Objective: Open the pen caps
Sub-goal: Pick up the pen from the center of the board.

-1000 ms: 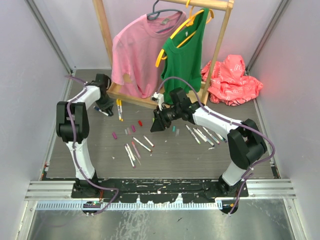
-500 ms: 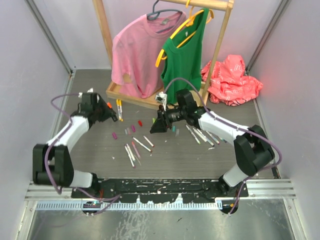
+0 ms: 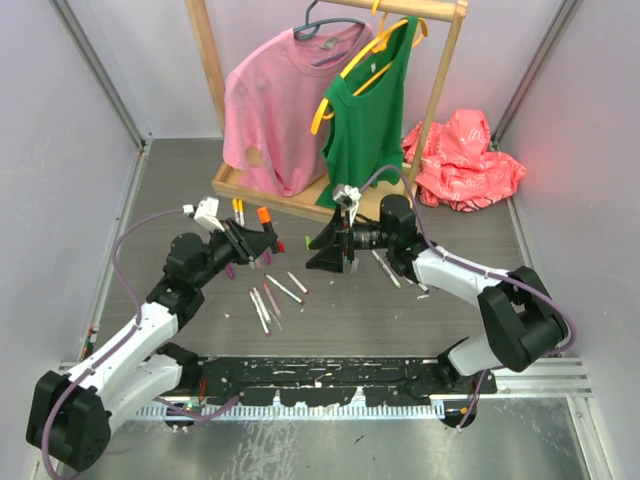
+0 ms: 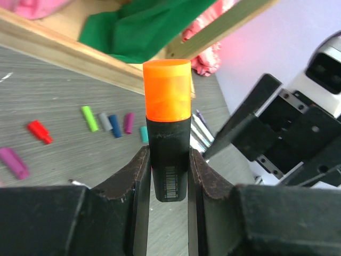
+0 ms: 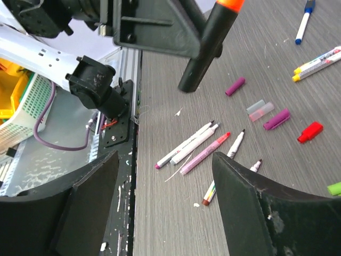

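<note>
A black marker [image 4: 169, 160] with an orange pen cap [image 4: 167, 90] stands upright in my left gripper [image 4: 168, 154], which is shut on the barrel. From above, that gripper [image 3: 252, 240] hangs over the middle of the table with the orange cap [image 3: 264, 214] pointing up. My right gripper [image 3: 320, 252] faces it from the right, open and empty; in its own view the right gripper [image 5: 170, 213] frames the marker [image 5: 205, 48]. Loose pen caps lie below: red [image 4: 40, 132], green [image 4: 89, 118], blue [image 4: 115, 126], purple [image 5: 235, 86].
Several uncapped white markers [image 3: 268, 300] lie near the front. More markers [image 3: 405, 270] lie to the right, and a few [image 3: 238, 215] by the wooden rack base [image 3: 270, 195]. Pink and green shirts hang above it. A red bag [image 3: 465, 160] sits at the back right.
My left arm swung from the back left to the middle, carrying the orange-capped marker. My right gripper opened wide and rose slightly.
</note>
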{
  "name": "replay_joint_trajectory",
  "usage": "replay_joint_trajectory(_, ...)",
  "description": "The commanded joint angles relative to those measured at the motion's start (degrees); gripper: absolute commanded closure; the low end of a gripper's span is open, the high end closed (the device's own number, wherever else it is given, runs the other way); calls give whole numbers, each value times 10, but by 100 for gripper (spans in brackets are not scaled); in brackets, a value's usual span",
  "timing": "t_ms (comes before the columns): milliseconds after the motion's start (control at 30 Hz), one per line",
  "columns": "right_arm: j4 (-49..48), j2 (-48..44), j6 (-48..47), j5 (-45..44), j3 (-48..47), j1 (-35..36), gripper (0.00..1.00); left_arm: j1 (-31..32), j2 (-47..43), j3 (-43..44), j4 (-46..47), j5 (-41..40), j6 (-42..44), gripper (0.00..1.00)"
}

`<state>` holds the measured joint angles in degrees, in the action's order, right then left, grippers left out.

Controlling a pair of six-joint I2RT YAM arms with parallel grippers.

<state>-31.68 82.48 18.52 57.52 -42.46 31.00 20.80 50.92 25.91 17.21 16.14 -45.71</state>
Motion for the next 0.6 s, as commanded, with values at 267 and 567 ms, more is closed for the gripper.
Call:
replay_joint_trajectory(267, 106, -10, -124, -75, -55, 43, 25, 210, -26, 0, 54, -275, 13, 100)
replay_joint_trajectory(567, 118, -2, -108, -115, -63, 47, 25, 317, 8, 29, 46, -399, 37, 100)
